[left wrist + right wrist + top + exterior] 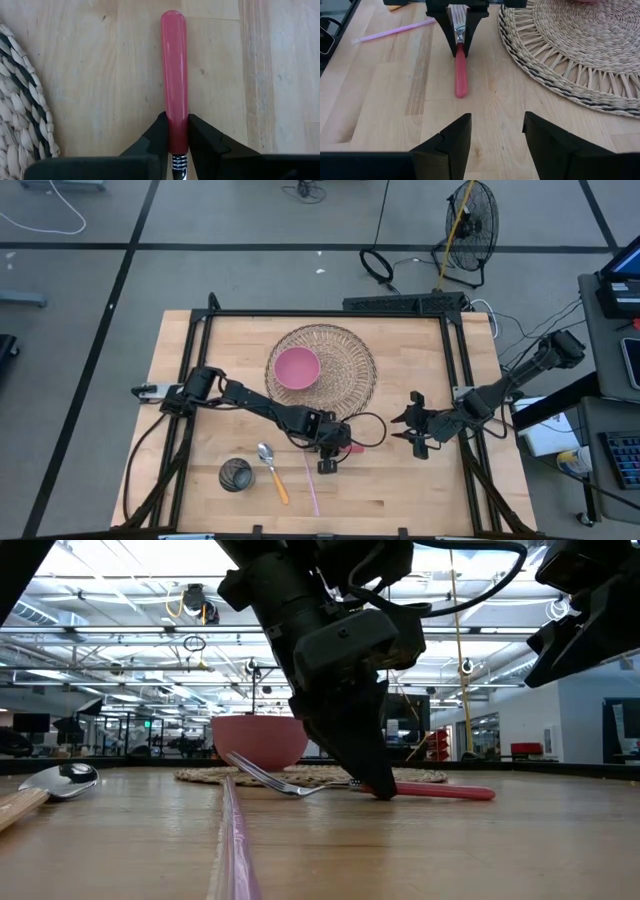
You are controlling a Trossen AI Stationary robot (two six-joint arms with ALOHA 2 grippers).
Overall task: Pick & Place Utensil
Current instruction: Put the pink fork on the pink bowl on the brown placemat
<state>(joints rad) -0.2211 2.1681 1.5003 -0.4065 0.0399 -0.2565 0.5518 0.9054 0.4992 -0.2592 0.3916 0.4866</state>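
A fork with a red handle point(354, 447) and metal tines point(250, 772) lies on the wooden table just near of the woven mat. My left gripper point(333, 450) stands over it, shut on the handle point(174, 75). My right gripper point(495, 131) is open and hovers to the right of the fork point(461, 75), touching nothing; its fingers point toward the fork's free end. A pink bowl point(297, 368) rests on the round woven mat point(335, 350). My left gripper pinches the fork's red handle at the end next to the metal neck point(176, 142), one finger point(155, 137) on each side. The fingers come from above, pointing down, and lie across the fork. The handle's free end point(480, 794) rests on the table.
A spoon with a wooden handle point(270, 468), a pink straw point(311, 485) and a small dark cup point(236, 475) lie near the table's near edge, left of the fork. Bare wood point(400, 480) lies between the two grippers and toward the near right corner.
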